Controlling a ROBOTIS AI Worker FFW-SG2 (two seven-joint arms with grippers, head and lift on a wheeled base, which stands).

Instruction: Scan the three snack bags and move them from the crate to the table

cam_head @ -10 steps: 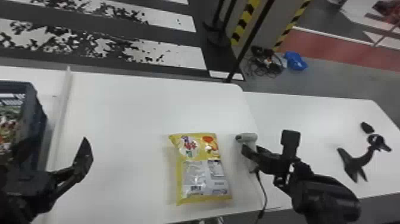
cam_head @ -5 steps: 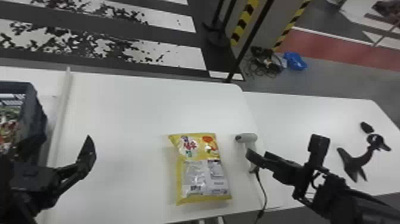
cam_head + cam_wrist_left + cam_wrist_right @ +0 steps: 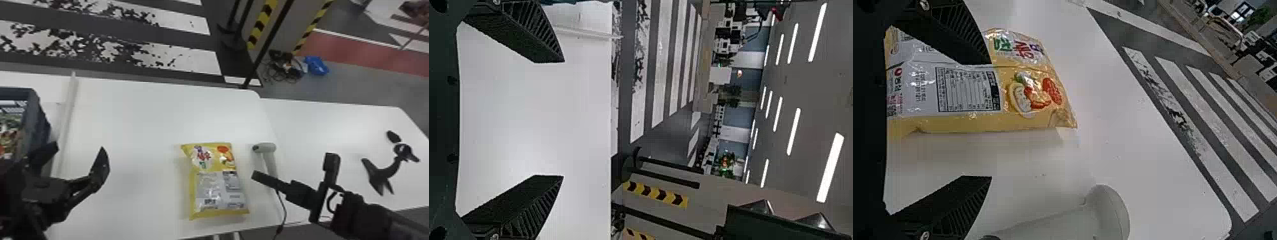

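The yellow snack bag [image 3: 217,182] lies on the white table with its printed back up; the same bag [image 3: 978,90] shows in the right wrist view. My left gripper [image 3: 81,153] is open between the crate [image 3: 36,111] and the bag; in its wrist view the left gripper [image 3: 561,119] has nothing between its fingers. My right gripper [image 3: 287,172] is over the table just right of the white scanner [image 3: 269,159]. In its wrist view the right gripper [image 3: 990,120] stands open and empty, one finger overlapping the bag, with the scanner [image 3: 1103,215] at the bottom edge.
Colourful packages [image 3: 11,134] lie inside the crate at the left edge. A raised white strip [image 3: 65,127] runs between crate and table. The scanner's cable [image 3: 283,207] hangs toward the front edge. A black stand [image 3: 383,172] is on the right-hand table.
My right gripper has opened wider and risen. My left gripper has shifted very slightly. Bag and scanner have stayed where they were.
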